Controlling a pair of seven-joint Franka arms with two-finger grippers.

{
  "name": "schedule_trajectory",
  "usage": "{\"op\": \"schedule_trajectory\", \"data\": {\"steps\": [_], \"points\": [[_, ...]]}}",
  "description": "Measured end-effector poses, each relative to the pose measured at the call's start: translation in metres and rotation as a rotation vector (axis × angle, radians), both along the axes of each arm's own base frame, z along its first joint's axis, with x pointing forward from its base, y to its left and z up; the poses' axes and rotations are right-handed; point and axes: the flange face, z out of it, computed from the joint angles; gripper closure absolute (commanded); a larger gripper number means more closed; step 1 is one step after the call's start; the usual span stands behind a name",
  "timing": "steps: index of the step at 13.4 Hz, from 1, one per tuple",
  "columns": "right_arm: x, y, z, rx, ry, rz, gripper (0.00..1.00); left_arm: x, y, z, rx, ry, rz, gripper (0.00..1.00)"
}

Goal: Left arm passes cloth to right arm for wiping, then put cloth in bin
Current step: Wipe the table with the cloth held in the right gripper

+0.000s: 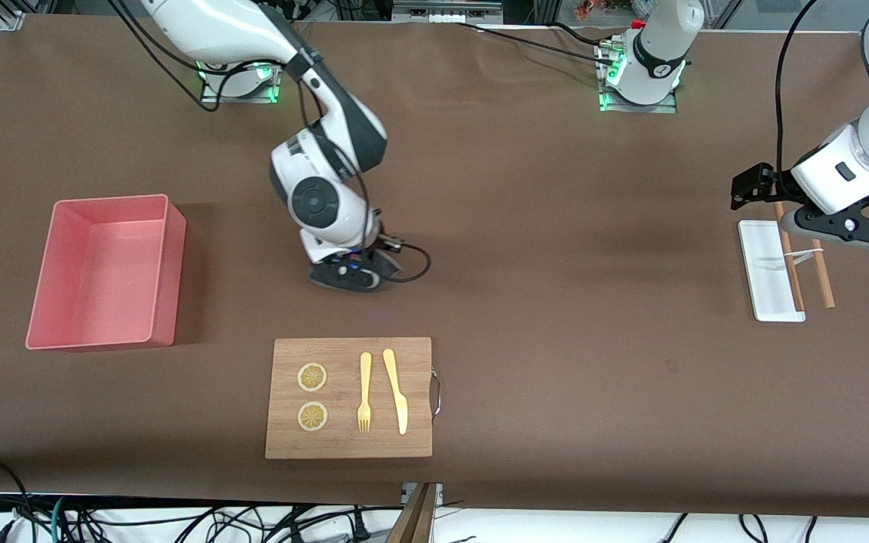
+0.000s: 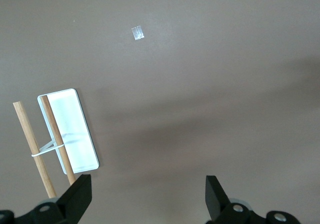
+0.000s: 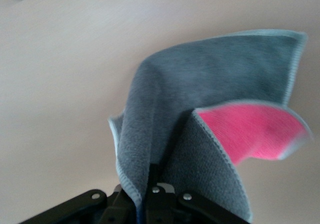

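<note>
The cloth (image 3: 210, 134) is clenched in the right tool (image 1: 351, 275), held low over the surface, near the board (image 1: 349, 398), while the released left tool (image 2: 147, 196) is kept waiting over the white tray (image 1: 769, 270).

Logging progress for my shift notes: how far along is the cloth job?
The handover looks done: the right gripper holds the cloth low over the table, while the left gripper waits open over the white tray. Left: putting the cloth in the pink bin.
</note>
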Motion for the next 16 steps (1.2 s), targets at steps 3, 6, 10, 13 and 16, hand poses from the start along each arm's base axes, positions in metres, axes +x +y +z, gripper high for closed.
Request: {"op": "schedule_trajectory", "data": {"steps": [3, 6, 10, 13, 16], "points": [[-0.003, 0.038, 0.036, 0.075, -0.001, -0.071, 1.0, 0.0, 0.0, 0.001, 0.0, -0.001, 0.0, 0.0], [0.012, 0.028, 0.05, 0.088, 0.007, -0.093, 1.0, 0.0, -0.001, 0.002, -0.001, -0.005, 0.0, 0.0], [0.048, -0.05, 0.008, 0.064, 0.042, -0.057, 1.0, 0.0, -0.002, 0.003, -0.001, -0.007, -0.002, 0.0], [0.069, -0.127, -0.024, 0.066, 0.068, 0.018, 1.0, 0.0, -0.003, 0.004, -0.002, -0.008, -0.004, 0.0], [0.083, -0.188, -0.025, 0.071, 0.101, 0.111, 1.0, 0.0, -0.003, 0.004, -0.002, -0.008, -0.004, 0.0]]}}
